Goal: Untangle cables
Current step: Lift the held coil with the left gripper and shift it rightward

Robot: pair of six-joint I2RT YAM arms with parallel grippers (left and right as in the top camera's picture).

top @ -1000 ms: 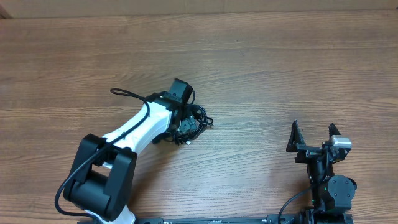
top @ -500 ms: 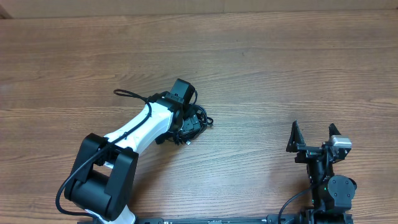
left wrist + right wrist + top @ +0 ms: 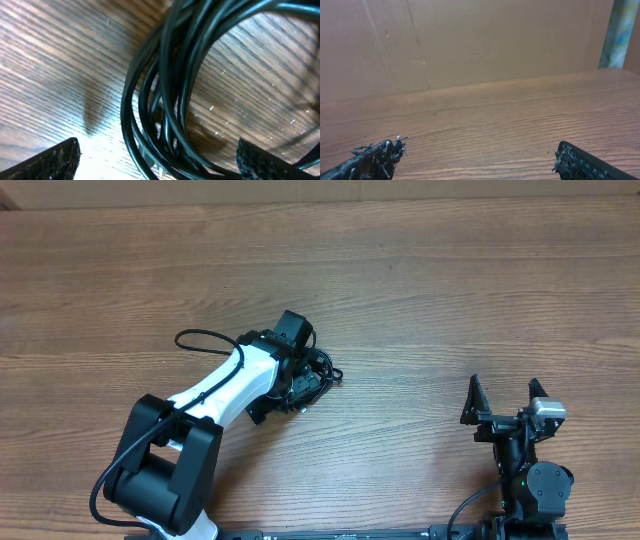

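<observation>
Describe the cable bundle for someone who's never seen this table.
On the wooden table, follow the white left arm to its tip, left of centre. The cables are the black knot of thin looped cords under the open left gripper; the thicker black wire arching beside the arm is fixed to it.

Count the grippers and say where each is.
2. The left gripper hangs open over the cables, left of centre. The right gripper stands open above bare table at the near right. None looks hidden.
</observation>
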